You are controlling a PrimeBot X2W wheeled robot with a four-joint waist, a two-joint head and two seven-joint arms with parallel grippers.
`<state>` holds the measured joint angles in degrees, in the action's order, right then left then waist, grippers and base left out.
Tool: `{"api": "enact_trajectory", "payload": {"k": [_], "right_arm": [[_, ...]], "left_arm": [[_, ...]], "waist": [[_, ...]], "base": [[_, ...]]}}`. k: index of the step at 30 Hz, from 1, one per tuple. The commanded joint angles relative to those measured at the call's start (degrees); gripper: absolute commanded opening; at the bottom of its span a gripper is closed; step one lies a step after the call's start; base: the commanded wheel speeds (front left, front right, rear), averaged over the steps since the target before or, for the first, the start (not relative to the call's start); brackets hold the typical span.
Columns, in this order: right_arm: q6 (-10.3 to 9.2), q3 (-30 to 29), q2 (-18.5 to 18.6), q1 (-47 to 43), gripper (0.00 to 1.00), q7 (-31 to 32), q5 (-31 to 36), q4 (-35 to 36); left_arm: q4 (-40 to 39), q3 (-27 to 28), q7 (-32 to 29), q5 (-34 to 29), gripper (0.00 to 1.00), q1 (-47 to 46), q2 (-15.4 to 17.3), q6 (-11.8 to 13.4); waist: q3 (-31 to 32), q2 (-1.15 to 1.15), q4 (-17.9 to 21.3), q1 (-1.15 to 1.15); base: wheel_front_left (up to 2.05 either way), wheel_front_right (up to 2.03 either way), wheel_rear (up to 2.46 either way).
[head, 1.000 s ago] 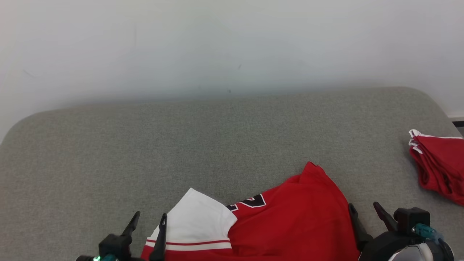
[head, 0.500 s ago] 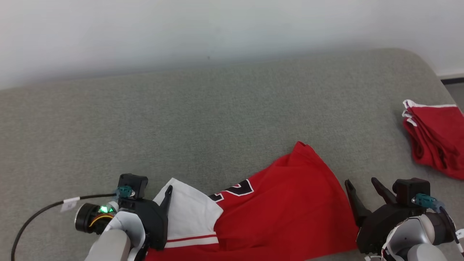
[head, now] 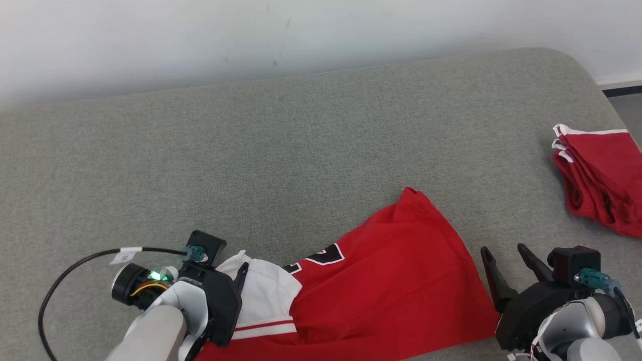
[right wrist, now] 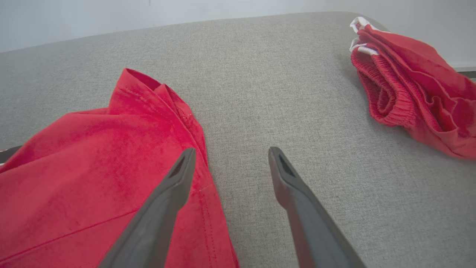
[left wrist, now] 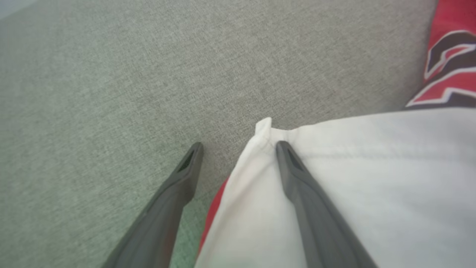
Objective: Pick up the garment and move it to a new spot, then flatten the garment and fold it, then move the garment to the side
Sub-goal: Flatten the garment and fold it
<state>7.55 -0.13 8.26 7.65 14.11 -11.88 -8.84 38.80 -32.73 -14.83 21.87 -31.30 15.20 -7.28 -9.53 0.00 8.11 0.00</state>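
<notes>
The garment is a red jersey with a black number and a white sleeve, lying crumpled at the near edge of the grey cushion. My left gripper is open at the sleeve's corner. In the left wrist view one finger of the left gripper rests on the white sleeve and the other is over bare cushion. My right gripper stands open at the garment's right edge. In the right wrist view the right gripper straddles the red hem.
A second red garment with white trim lies folded at the cushion's far right, also in the right wrist view. A black cable loops from my left wrist. A pale wall runs behind the cushion.
The head camera has tilted down. My left arm has come forward and its gripper now lies over the white sleeve's corner, which has bunched a little. The right gripper has stayed beside the garment.
</notes>
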Motion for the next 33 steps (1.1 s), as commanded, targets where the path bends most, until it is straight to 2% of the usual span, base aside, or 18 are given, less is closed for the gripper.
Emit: {"api": "enact_trajectory", "payload": {"k": [1,6,7,8,9,12,17,24,27,33], "right_arm": [[-0.14,0.17,0.18,0.23,1.00,-0.07,-0.33,0.22],[-0.14,0.49,0.20,0.43,1.00,0.16,-0.46,0.62],[-0.14,0.59,0.22,0.50,1.00,0.17,-0.54,0.73],[-0.14,0.64,0.25,0.56,1.00,0.21,-0.62,0.86],[-0.14,0.65,0.31,0.61,1.00,0.24,-0.71,0.96],[-0.14,0.37,0.59,0.64,1.00,0.29,-0.87,1.13],[-0.14,-0.41,0.78,-0.05,1.00,0.45,-0.78,1.34],[-0.14,-0.79,0.30,-0.42,1.00,0.86,-0.55,1.80],[-0.14,-1.50,0.32,-0.56,1.00,1.46,-0.57,2.09],[-0.14,-5.51,-1.06,-1.55,1.00,6.85,-0.42,4.04]], "left_arm": [[0.75,-1.99,-1.95,0.99,1.00,1.60,-0.26,-0.36],[-0.48,-5.55,-4.22,1.71,1.00,0.30,0.73,-0.47],[-0.51,-6.14,-4.18,1.50,0.93,-0.13,0.82,-0.47],[-0.46,-6.49,-3.87,1.13,0.32,-0.70,0.92,-0.46],[0.00,-6.59,-3.95,1.14,0.00,-1.11,0.96,-0.44],[0.91,-6.63,-3.01,0.77,0.00,-1.93,0.69,0.21],[1.39,-5.93,1.83,-0.14,0.00,-3.44,-0.02,2.66],[-0.05,-2.27,12.95,0.93,0.00,-3.28,-0.53,7.40],[-1.45,-1.24,15.60,1.43,0.00,-2.23,-0.46,7.91],[-11.62,0.14,21.80,2.18,0.00,4.87,2.52,9.46]], "waist": [[0.01,0.00,-0.08,0.00],[-0.35,0.00,-0.14,0.00],[-0.49,0.00,-0.08,0.00],[-0.66,0.00,-0.02,0.00],[-0.80,0.00,0.05,0.00],[-0.99,0.00,0.12,0.00],[-0.65,0.00,-0.28,0.00],[0.00,0.00,-1.01,0.00],[0.05,0.00,-1.31,0.00],[-0.71,0.00,-2.25,0.00]], "base": [[0.00,0.00,0.00],[0.00,0.00,0.00],[0.00,0.00,0.00],[0.00,0.00,0.00],[0.00,0.00,0.00],[0.00,0.00,0.00],[0.00,0.00,0.00],[0.00,0.00,0.00],[0.00,0.00,0.00],[0.00,0.00,0.00]]}}
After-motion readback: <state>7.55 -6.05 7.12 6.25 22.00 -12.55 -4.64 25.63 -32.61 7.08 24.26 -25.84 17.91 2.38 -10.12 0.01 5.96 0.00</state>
